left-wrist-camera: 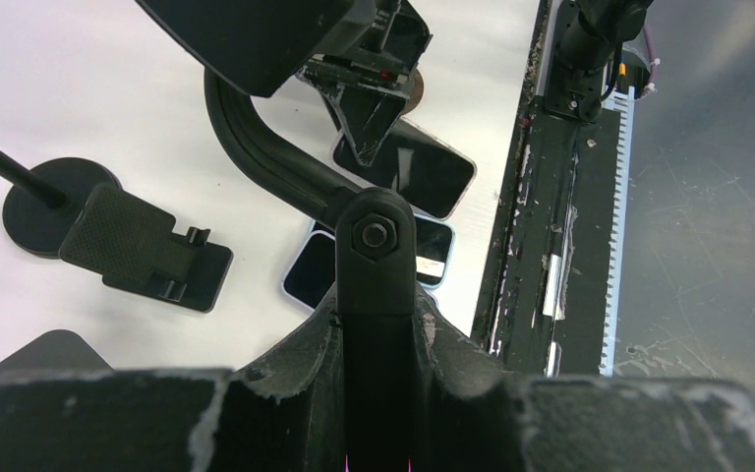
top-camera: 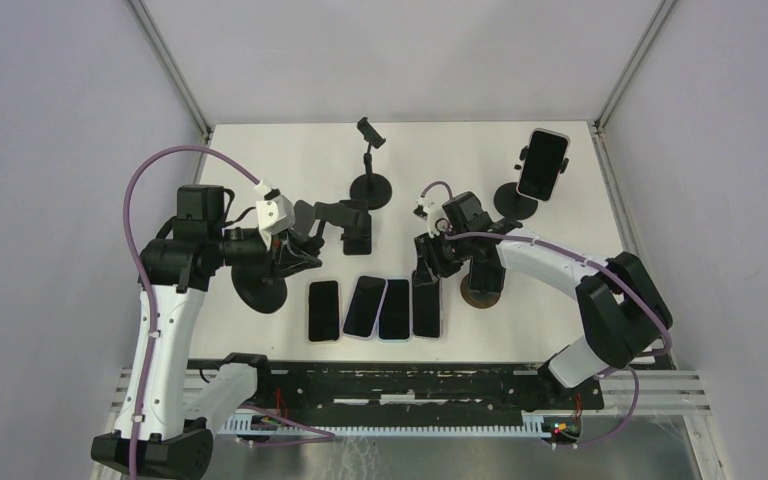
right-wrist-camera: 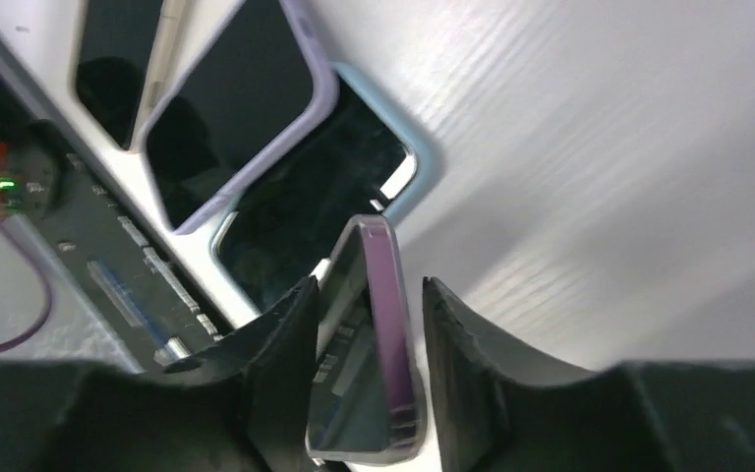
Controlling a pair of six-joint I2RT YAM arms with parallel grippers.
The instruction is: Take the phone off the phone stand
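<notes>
Phones (top-camera: 364, 306) in a row by the counter's (top-camera: 460, 150) near edge crowd the right tool (right-wrist-camera: 369, 295). Its jaws flank a purple-cased phone (right-wrist-camera: 385, 324) standing on edge, pinching or loose I cannot tell; I'd lower it flat beside the blue-cased phone (right-wrist-camera: 305, 206), clear of its rim. Farther back, the left tool (left-wrist-camera: 378, 334) pinches the phone stand (left-wrist-camera: 383, 236), with open counter beyond.

Bright, perhaps overhead light, table (top-camera: 260, 160) glare, near fingers (right-wrist-camera: 472, 383) blurred
</notes>
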